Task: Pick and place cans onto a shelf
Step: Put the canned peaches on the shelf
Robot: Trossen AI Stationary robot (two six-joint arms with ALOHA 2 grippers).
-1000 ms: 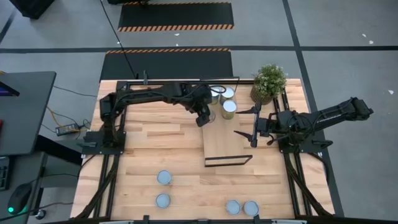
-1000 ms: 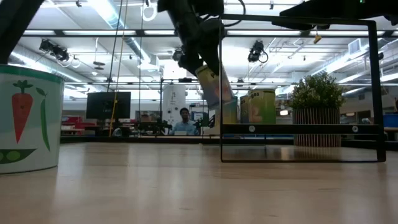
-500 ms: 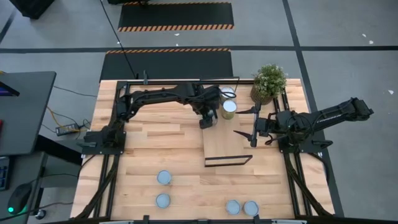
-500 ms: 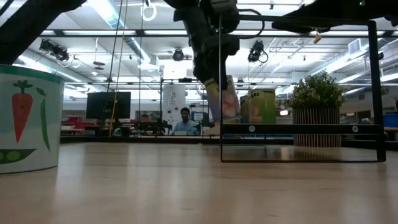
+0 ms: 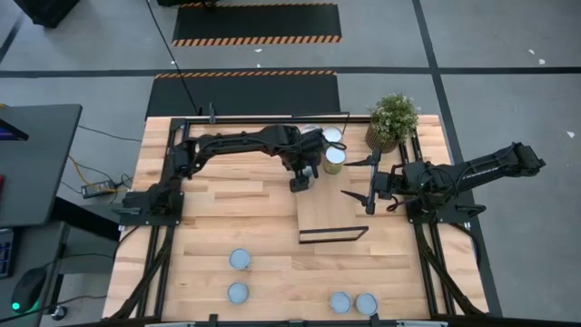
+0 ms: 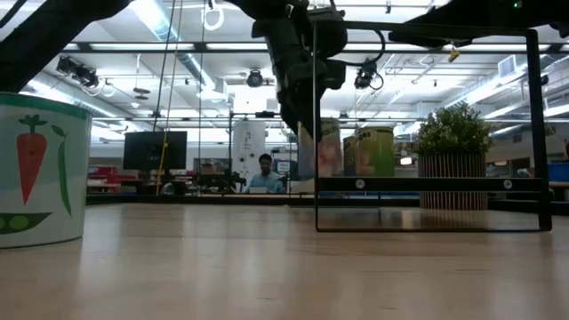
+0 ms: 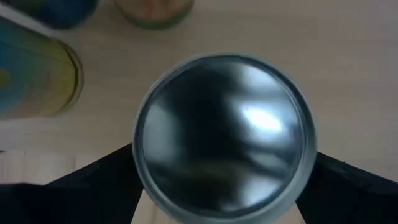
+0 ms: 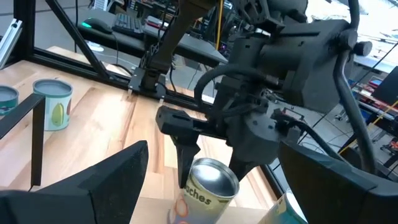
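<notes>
**High view:** The left gripper (image 5: 302, 175) is over the far left part of the long light-wood shelf with a thin black wire frame (image 5: 331, 213). It hides the can under it. Two round silver-topped cans (image 5: 334, 156) stand on the shelf just to its right. Four more small cans with bluish-grey tops (image 5: 240, 259) stand on the near part of the big wooden table (image 5: 209, 209). The right gripper (image 5: 363, 184) hangs over the right side of the shelf. Its fingers are spread wide and hold nothing. A green potted plant (image 5: 393, 118) stands at the far right corner.

**Low view:** A small can with a pale picture label (image 6: 322, 151) stands upright on the shelf, right under the left gripper. A large white can with a carrot on it (image 6: 36, 169) stands close by on the left. A person (image 6: 264, 173) sits far off in the room.

**Left wrist view:** The can's shiny round top (image 7: 224, 134) sits between the two dark fingers (image 7: 93, 193).

**Right wrist view:** The left gripper's fingers (image 8: 185, 155) stand on both sides of the can, very close. I cannot tell if they squeeze it or have let go.
</notes>
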